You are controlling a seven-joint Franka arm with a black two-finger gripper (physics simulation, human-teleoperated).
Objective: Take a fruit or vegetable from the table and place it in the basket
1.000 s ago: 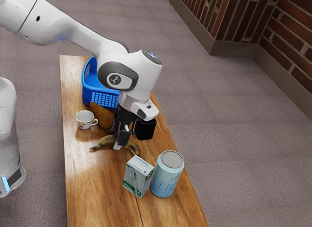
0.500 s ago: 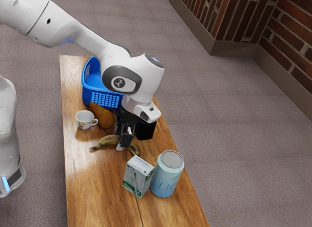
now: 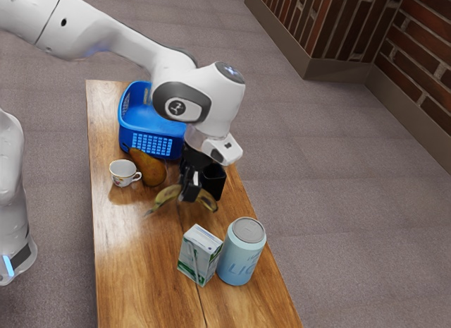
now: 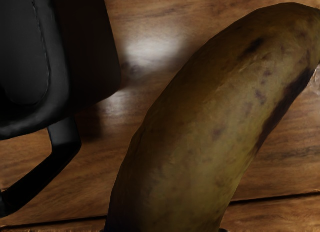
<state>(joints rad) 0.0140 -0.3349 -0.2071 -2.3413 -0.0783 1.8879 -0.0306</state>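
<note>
In the exterior view my gripper (image 3: 189, 187) is shut on the middle of the spotted banana (image 3: 166, 195), whose two ends stick out on either side of the fingers. The banana hangs a little above the wooden table. Large and close in the wrist view, the banana (image 4: 200, 127) curves beside a black mug. Behind the gripper, the blue basket (image 3: 151, 144) stands at the table's far end, partly hidden by the arm. A brown-orange pear (image 3: 147, 167) lies on the table in front of the basket.
The black mug (image 3: 214, 182) stands close by my gripper, and shows with its handle in the wrist view. A white cup (image 3: 122, 173) is beside the pear. Nearer the camera stand a drink carton (image 3: 199, 256) and a light blue can (image 3: 242, 252) on the table (image 3: 134, 286).
The banana has come up off the table with my gripper, which has risen and shifted slightly toward the exterior view's right. The other things have stayed where they were.
</note>
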